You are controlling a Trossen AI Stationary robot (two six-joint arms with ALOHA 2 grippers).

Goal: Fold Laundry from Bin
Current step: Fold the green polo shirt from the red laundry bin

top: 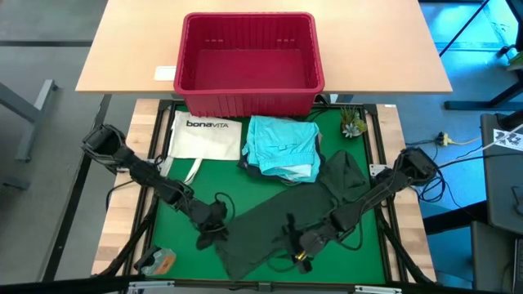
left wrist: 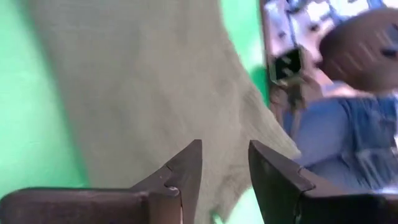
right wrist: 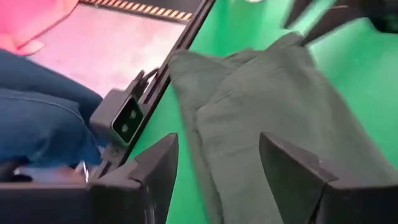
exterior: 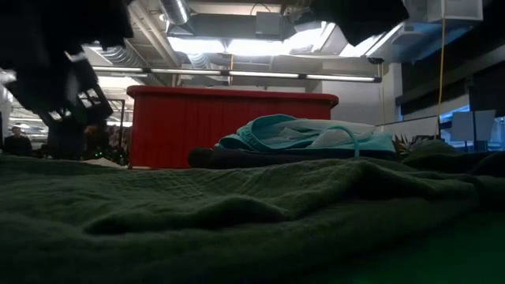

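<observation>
High view: dark green garment (top: pixel 286 224) between end effectors.

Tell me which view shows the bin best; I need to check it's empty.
The high view: it looks straight down into the bin, showing a bare floor. The low view shows only its side wall; neither wrist view shows it.

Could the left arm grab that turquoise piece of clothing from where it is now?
Probably yes. The left gripper hovers open over the dark green garment, and the turquoise garment lies uncovered farther along the mat, with nothing between them.
</observation>
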